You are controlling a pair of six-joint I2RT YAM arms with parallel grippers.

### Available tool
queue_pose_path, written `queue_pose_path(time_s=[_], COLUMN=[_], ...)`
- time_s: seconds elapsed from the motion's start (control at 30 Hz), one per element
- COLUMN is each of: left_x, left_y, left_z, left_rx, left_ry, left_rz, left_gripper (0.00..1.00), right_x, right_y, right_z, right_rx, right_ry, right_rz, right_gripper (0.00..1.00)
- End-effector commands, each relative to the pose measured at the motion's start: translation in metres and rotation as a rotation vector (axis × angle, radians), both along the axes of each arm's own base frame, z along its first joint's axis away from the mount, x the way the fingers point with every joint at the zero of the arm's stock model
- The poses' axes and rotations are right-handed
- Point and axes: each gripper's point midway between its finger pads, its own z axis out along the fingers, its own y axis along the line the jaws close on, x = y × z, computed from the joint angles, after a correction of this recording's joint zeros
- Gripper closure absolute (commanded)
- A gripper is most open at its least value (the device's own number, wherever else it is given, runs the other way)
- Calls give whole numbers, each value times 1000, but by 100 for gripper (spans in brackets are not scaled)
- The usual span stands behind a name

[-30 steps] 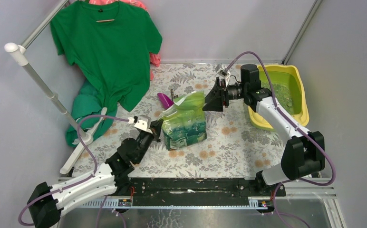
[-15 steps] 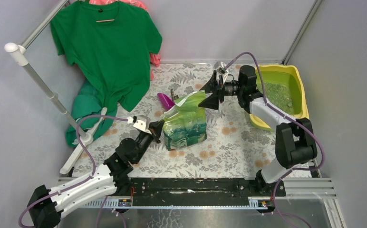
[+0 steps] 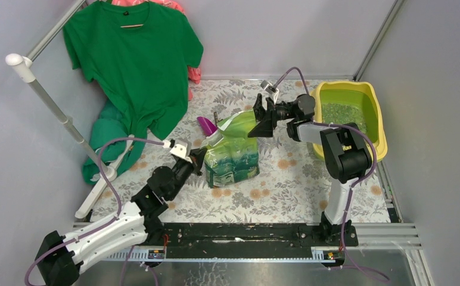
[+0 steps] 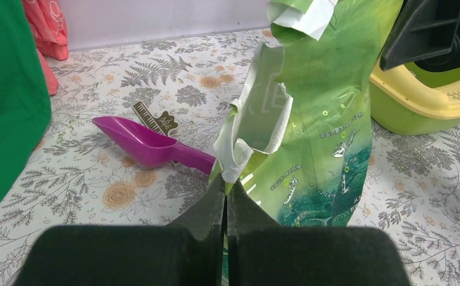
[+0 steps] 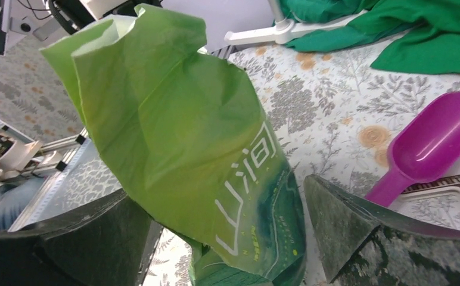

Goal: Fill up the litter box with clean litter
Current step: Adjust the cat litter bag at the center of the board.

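My left gripper (image 4: 226, 192) pinches the torn edge of the glossy green printed bag (image 3: 233, 152). My right gripper (image 5: 218, 196) is spread wide astride its top. The yellow plastic litter box (image 3: 375, 119) sits at its three o'clock.

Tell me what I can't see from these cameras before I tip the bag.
- How full the bag is: its crumpled top covers the mouth in every view.
- Litter box left rim, top view: the right arm crosses it.
- Scoop handle end: behind a finger in the right wrist view, behind the bag elsewhere.
- Dark strip beside the scoop, left wrist view: partly hidden by the scoop.
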Motion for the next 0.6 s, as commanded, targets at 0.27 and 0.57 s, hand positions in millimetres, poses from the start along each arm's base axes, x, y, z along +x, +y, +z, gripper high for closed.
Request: queue_pose_path(time_s=[0.27,0.57], left_x=[4,6], left_y=[-1,16], left_z=[54,55], left_rx=[-120,-141], left_ry=[-102,-106], left_rz=[-47,10], left_gripper=[100,82], right_x=[-26,-22], right_y=[16,20], right_z=[21,20], right_rx=[56,46], right_ry=[-181,-102], right_rz=[87,84], right_gripper=[7,100])
